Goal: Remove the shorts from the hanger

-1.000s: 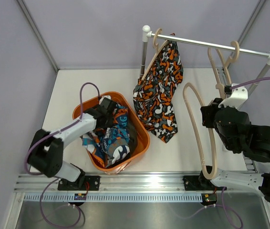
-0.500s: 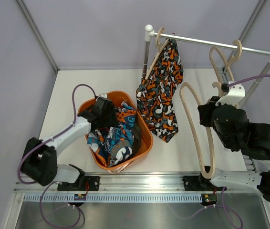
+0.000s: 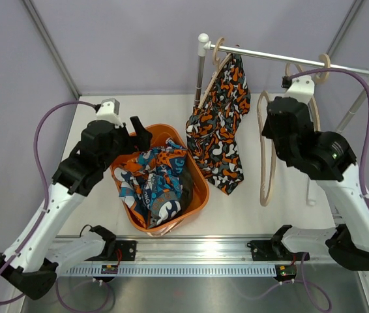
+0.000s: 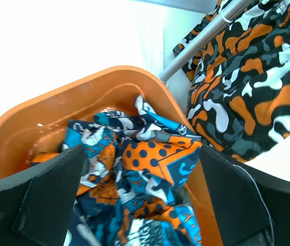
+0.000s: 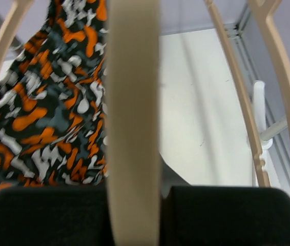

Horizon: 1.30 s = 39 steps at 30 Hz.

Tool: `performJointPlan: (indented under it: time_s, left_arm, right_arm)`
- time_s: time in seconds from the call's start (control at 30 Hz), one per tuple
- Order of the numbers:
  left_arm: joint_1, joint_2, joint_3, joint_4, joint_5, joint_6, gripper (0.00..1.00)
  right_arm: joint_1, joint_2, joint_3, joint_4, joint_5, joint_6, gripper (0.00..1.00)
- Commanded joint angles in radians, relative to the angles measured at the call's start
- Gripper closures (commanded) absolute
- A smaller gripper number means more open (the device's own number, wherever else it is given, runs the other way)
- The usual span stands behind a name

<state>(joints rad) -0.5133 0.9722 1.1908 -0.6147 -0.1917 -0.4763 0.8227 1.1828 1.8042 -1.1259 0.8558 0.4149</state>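
The left arm [image 3: 60, 195] rises from its near-left base, bends at the elbow, and reaches toward the far middle. Its wrist tilts downward. The left gripper [image 3: 139, 130] [image 4: 142, 197] is spread wide, its two dark fingers [image 4: 53, 200] well apart with nothing between them.

The right arm [image 3: 351, 195] stands tall on the right and folds at the top toward the far left. The right gripper [image 3: 270, 122] [image 5: 133, 205] is clamped on a bare hanger [image 3: 263, 169], with one pad on each side of the wood.

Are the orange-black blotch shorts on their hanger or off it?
On: the blotch shorts hang from the wooden hanger hooked over the rail, outside the orange basket.
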Motion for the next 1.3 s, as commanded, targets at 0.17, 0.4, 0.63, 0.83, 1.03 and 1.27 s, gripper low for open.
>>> performJointPlan:
  time_s: [0.17,0.4,0.63,0.83,1.03,1.27]
  left_arm:
    - [-0.004,-0.128,-0.016,-0.031,-0.029,0.133,0.01]
    - [-0.004,-0.23,-0.091,-0.022,-0.078,0.179,0.01]
    - [-0.004,-0.256,-0.154,0.001,-0.084,0.205,0.01]
    - [-0.004,-0.262,-0.206,0.01,-0.075,0.203,0.01]
    - [-0.004,-0.279,-0.247,0.006,-0.077,0.209,0.01]
    - [-0.004,-0.293,-0.289,0.012,-0.068,0.205,0.01]
  right_arm:
    - [-0.325,0.198,0.228,0.159,-0.316,-0.211,1.0]
    - [-0.493,0.323,0.34,0.163,-0.474,-0.226,1.0]
    - [-0.583,0.403,0.417,0.178,-0.531,-0.257,1.0]
    - [-0.675,0.423,0.374,0.232,-0.612,-0.242,1.0]
    - [-0.723,0.451,0.304,0.258,-0.676,-0.208,1.0]
    - [-0.732,0.423,0.196,0.267,-0.695,-0.174,1.0]
